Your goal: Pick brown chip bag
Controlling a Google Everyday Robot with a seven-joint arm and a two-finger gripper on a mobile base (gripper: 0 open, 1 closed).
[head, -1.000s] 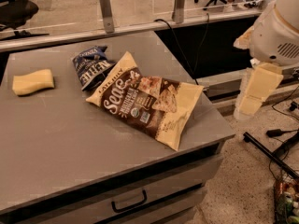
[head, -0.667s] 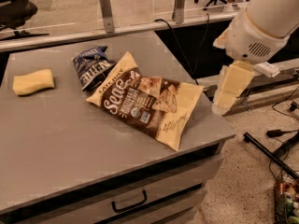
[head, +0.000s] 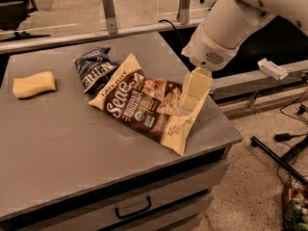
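Note:
The brown chip bag (head: 144, 107) lies flat on the grey table (head: 62, 143), slanting from upper left to lower right, with white script lettering and cream-yellow corners. My gripper (head: 188, 101) hangs from the white arm (head: 226, 28) and hovers over the bag's right end, near the table's right edge. Its cream-coloured finger covers part of the bag's upper right corner.
A smaller dark-blue chip bag (head: 94, 67) lies just behind the brown bag, touching its upper left corner. A pale-yellow sponge block (head: 33, 84) sits at the table's left. A drawer with a handle (head: 132, 208) is under the tabletop. Cables and a black bar lie on the floor at right.
The arm has swung left from beyond the table's right edge, bringing the gripper over the right end of the brown chip bag. The bags and the sponge have not moved.

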